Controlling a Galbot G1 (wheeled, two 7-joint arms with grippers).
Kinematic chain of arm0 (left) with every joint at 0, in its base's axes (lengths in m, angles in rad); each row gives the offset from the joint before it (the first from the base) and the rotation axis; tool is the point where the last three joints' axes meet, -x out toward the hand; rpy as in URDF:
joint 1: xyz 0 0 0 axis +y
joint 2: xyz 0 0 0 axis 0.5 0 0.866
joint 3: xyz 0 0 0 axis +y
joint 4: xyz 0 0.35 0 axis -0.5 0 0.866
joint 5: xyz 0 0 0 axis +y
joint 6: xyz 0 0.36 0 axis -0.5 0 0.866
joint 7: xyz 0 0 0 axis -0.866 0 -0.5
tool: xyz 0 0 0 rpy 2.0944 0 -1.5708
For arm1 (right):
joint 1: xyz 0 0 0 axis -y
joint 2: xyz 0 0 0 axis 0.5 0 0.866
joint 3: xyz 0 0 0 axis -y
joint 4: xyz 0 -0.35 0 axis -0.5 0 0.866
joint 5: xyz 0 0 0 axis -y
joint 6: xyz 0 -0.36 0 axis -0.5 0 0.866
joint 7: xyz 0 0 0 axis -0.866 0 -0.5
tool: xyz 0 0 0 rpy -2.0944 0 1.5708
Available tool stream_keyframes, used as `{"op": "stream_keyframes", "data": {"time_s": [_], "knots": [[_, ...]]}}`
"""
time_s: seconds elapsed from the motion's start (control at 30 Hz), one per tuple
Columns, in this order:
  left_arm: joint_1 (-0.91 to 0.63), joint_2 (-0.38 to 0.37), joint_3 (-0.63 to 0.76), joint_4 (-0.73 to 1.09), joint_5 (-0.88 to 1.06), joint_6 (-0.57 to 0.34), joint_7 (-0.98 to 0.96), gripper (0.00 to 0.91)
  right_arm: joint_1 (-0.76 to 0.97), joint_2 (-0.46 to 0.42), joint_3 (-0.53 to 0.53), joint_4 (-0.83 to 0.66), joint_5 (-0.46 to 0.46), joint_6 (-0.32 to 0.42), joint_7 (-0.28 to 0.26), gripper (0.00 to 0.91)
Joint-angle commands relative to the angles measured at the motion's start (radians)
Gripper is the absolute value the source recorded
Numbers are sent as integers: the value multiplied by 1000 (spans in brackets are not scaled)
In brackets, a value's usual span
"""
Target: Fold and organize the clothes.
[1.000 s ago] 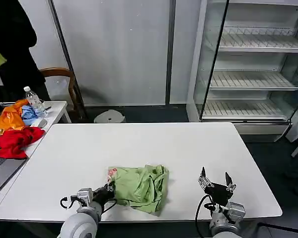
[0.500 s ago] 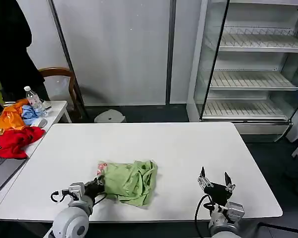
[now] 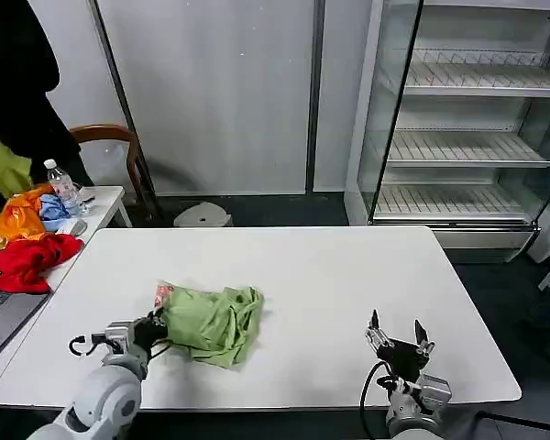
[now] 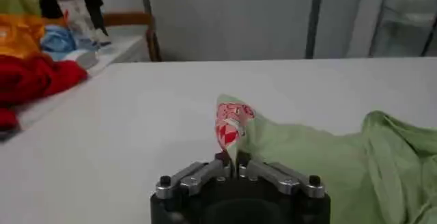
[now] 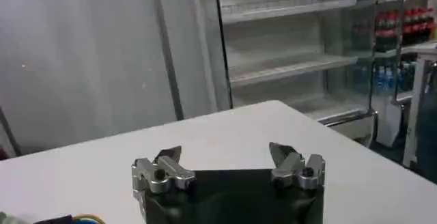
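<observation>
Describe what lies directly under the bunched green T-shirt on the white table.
The green T-shirt rests on the bare white table, its printed edge pinched in the left gripper. The heaped cloth covers whatever might be beneath it. The right gripper waits open, apart.

Even, bright indoor light falls from overhead. The white tabletop reads almost flat, with a thin soft shadow under the green T-shirt. The glass door of the display fridge carries pale reflections. In the left wrist view the near hand is dark and soft, and the pile of garments behind is blurred. The right wrist view's far shelves look hazy.
</observation>
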Motion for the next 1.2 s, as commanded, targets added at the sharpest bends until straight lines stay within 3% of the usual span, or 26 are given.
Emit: {"op": "stream_keyframes", "data": {"time_s": [0.03,0.93,1.2], "knots": [[-59,147,-4,38,-5,-4,1,10,-4,-1,0,-4,2,6,-3,907],[-180,466,-6,83,48,-43,40,10,0,-6,-8,-24,19,29,-6,907],[-174,468,0,-1,58,-39,35,10,-1,-1,-13,-26,16,30,-5,907]]}}
